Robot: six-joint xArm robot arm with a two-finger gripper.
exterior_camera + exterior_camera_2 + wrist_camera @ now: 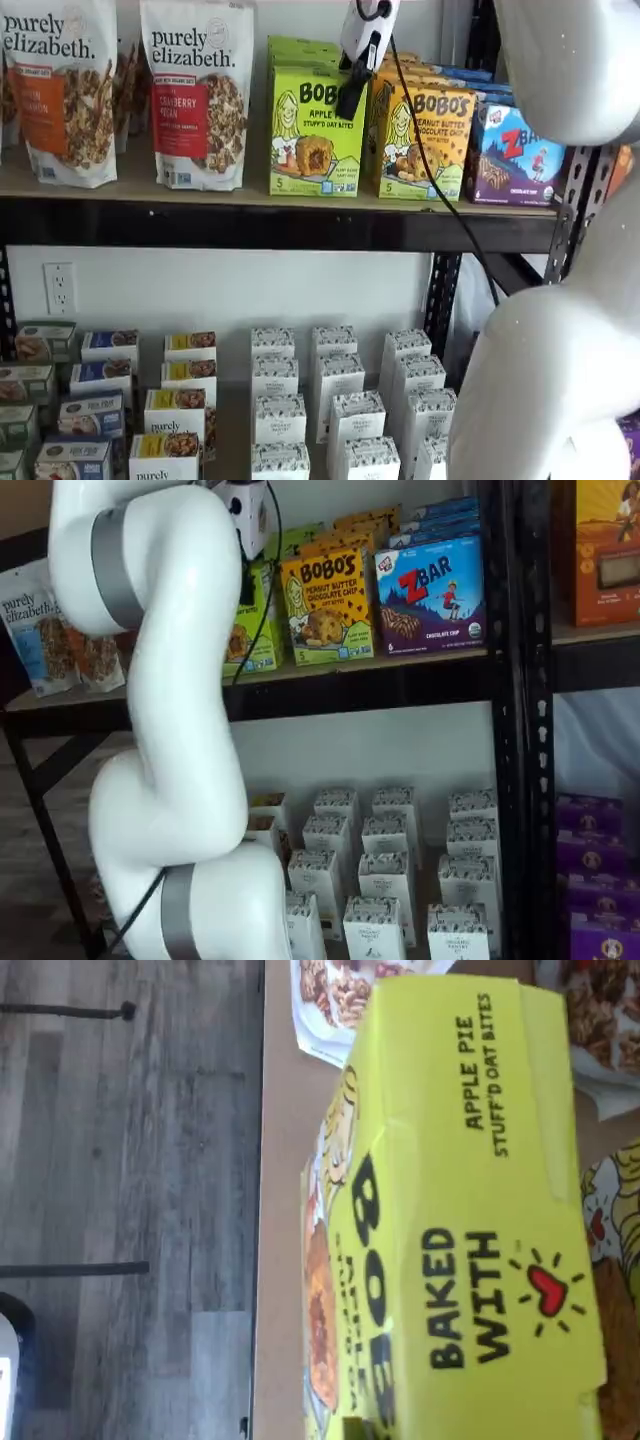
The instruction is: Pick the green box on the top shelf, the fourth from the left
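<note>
The green box point(315, 135), lime with "BOBO'S Apple Pie" print, stands upright at the front of the top shelf point(250, 225). My gripper point(352, 95) reaches down at the box's upper right corner. Only one black finger point(354, 88) shows, lying against the box front, so I cannot tell whether the fingers hold the box. In the wrist view the green box point(460, 1240) fills most of the picture, with the tan shelf deck point(280, 1260) beside it. In a shelf view my white arm covers the left part of the green box point(258, 630), and the gripper body point(245, 510) hangs above it.
Granola bags point(195, 90) stand left of the green box. An orange-yellow Bobo's box point(425, 140) stands just off its right side, then a ZBar box point(515, 155). More boxes stand behind in rows. A black upright point(510, 680) bounds the shelf. Small white boxes point(335, 400) fill the lower shelf.
</note>
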